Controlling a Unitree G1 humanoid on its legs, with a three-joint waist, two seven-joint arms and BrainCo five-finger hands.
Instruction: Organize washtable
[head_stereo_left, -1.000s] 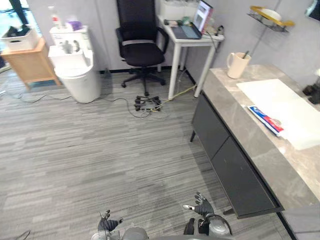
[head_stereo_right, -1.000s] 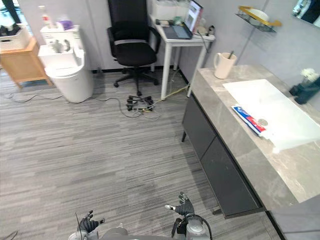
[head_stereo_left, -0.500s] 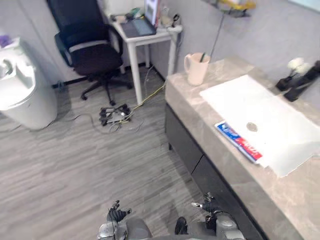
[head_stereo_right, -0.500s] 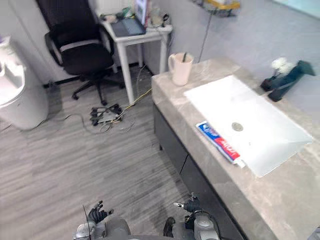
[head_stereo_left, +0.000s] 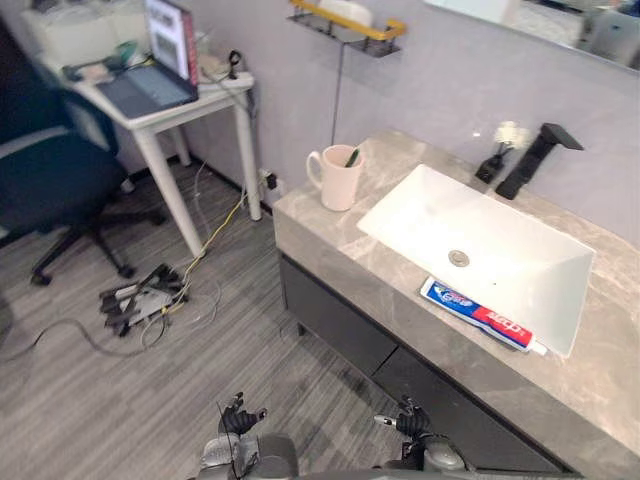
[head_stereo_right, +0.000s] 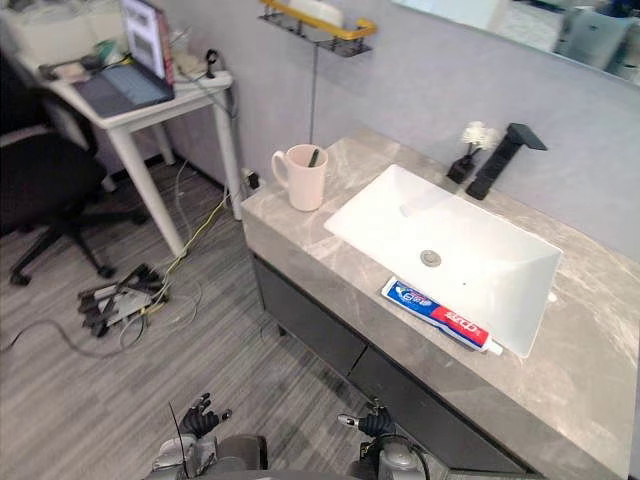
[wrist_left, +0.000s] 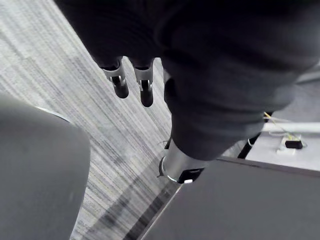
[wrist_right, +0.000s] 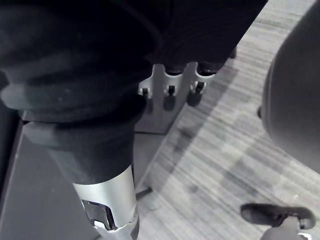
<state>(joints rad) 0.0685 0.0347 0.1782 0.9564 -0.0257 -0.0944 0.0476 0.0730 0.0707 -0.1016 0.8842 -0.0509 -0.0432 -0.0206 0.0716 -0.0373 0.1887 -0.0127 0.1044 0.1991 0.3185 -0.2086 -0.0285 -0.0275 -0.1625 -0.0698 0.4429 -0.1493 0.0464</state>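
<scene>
Left hand (head_stereo_left: 238, 422) and right hand (head_stereo_left: 408, 422) hung empty, fingers relaxed apart, before a grey marble counter (head_stereo_left: 330, 238) bearing a blue-and-red toothpaste tube (head_stereo_left: 478, 313).

We log: countertop (head_stereo_left: 335, 235) veined stone, smooth | basin (head_stereo_left: 480, 240) white, glossy | faucet (head_stereo_left: 530, 160) matt black | floor (wrist_left: 55, 70) beneath our fingers (wrist_left: 120, 86) wood-grain

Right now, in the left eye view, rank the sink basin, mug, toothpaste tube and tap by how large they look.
1. Sink basin, by far the largest.
2. Toothpaste tube and mug: too close to rank; the tube is longer, the mug bulkier.
3. Tap, smallest, though it stands farthest away.
</scene>
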